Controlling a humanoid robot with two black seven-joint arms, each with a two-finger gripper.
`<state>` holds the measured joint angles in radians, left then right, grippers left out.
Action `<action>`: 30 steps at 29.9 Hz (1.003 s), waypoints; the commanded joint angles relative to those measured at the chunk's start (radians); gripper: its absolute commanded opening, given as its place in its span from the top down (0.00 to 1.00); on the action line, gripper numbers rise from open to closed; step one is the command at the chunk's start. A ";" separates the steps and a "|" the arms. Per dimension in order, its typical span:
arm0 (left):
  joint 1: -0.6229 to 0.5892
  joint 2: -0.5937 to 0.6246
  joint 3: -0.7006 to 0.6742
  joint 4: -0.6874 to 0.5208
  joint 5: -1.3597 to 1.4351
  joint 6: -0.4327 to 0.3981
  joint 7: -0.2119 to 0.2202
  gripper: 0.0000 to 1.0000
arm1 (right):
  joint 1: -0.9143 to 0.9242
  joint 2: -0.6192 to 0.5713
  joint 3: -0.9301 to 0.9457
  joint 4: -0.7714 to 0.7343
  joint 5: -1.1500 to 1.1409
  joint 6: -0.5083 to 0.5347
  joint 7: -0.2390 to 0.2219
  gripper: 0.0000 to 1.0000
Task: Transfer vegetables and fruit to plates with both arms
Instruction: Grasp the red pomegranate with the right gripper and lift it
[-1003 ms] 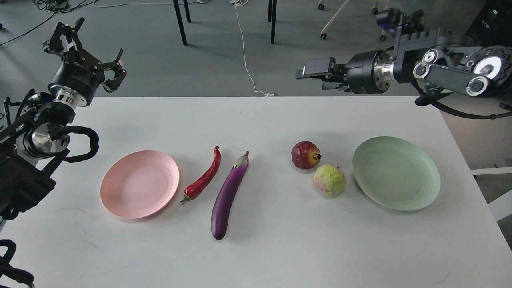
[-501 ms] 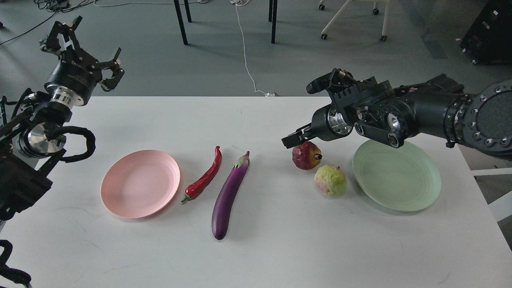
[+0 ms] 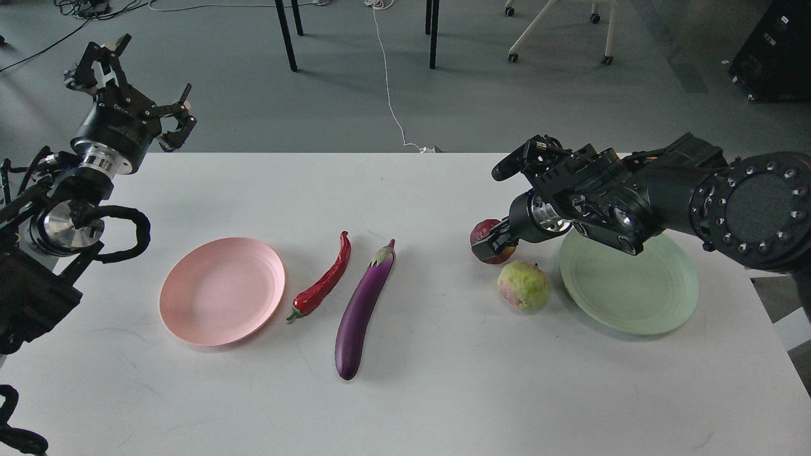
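Observation:
The dark red pomegranate (image 3: 483,235) lies right of the table's middle. My right gripper (image 3: 497,240) is down on it, with black fingers (image 3: 493,253) over its right and lower side; how tightly they hold does not show. The yellow-green fruit (image 3: 523,285) lies just in front, beside the mint green plate (image 3: 633,297). The red chili (image 3: 324,277) and the purple eggplant (image 3: 362,308) lie side by side in the middle, right of the pink plate (image 3: 218,291). Both plates hold nothing. My left gripper (image 3: 130,88) is open and empty, raised over the far left corner.
The white table (image 3: 412,392) has its far edge just behind my right arm and its right edge close to the green plate. Chair and table legs (image 3: 433,35) and a white cable stand on the floor beyond.
My right gripper has swung down from above the far edge onto the pomegranate, which has shifted slightly right and back. My left gripper has barely moved.

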<state>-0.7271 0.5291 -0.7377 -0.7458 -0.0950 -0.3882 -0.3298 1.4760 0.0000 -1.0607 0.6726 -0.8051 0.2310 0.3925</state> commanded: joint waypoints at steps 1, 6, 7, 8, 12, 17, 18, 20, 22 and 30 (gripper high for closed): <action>0.000 0.006 0.000 0.000 0.000 0.000 0.000 0.02 | 0.001 0.000 0.059 0.005 0.020 -0.050 -0.001 0.54; 0.000 0.009 0.000 0.000 0.000 0.000 0.000 0.02 | 0.053 -0.038 0.077 0.015 0.020 -0.055 -0.004 0.54; 0.000 0.009 0.000 0.000 -0.002 0.000 0.000 0.02 | 0.069 -0.064 0.076 0.019 0.020 -0.055 -0.006 0.54; 0.000 0.014 0.000 0.000 0.000 0.000 0.000 0.02 | 0.081 -0.093 0.073 0.031 0.017 -0.053 -0.007 0.54; 0.000 0.026 0.000 0.000 0.000 0.002 0.000 0.02 | 0.086 -0.224 0.045 0.088 -0.009 -0.053 -0.009 0.52; 0.000 0.026 0.001 0.000 0.000 0.002 0.000 0.02 | -0.014 -0.360 0.022 0.088 -0.063 -0.079 -0.006 0.51; 0.000 0.025 0.001 0.000 0.000 0.002 0.000 0.02 | -0.029 -0.376 0.024 0.091 -0.065 -0.091 -0.006 0.51; 0.002 0.023 0.006 0.000 0.000 0.002 0.000 0.02 | -0.048 -0.400 0.018 0.090 -0.065 -0.120 -0.006 0.49; 0.000 0.020 0.008 0.000 0.000 0.002 0.000 0.02 | -0.062 -0.417 0.014 0.091 -0.065 -0.139 -0.006 0.43; 0.000 0.012 0.009 0.000 0.000 0.003 0.000 0.02 | -0.074 -0.426 0.016 0.091 -0.065 -0.144 -0.006 0.18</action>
<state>-0.7270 0.5413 -0.7288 -0.7456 -0.0950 -0.3838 -0.3298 1.4027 -0.4259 -1.0462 0.7639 -0.8698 0.0874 0.3867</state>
